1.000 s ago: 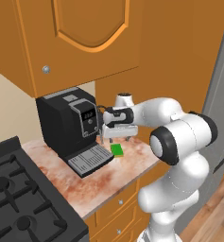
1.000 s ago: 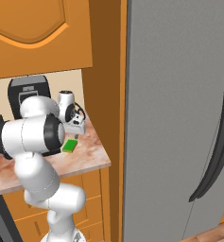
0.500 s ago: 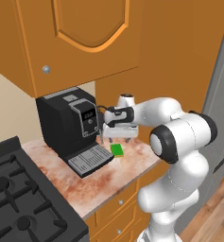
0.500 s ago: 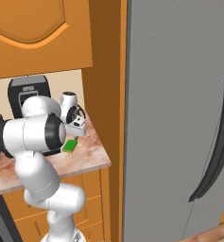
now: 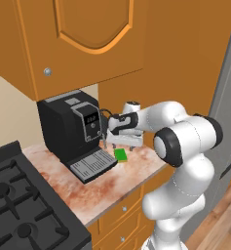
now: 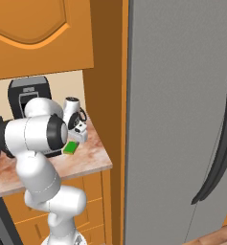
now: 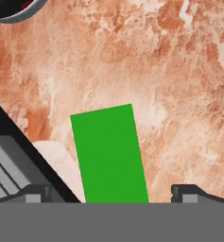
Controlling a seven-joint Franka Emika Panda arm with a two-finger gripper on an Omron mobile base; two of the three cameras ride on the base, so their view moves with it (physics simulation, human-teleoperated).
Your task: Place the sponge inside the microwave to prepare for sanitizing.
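The sponge (image 7: 109, 153) is seen lying flat on the marbled counter (image 7: 179, 94), just beside the drip tray of the black coffee machine (image 5: 70, 129). The hand (image 7: 112, 193) is held directly above it, its fingers (image 7: 189, 191) spread wide, one on each side of the sponge, with nothing pinched. A wooden cabinet (image 5: 73, 39) is mounted above the machine.

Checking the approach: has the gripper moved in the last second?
Yes. The gripper has dropped toward the sponge, lower against the coffee machine.
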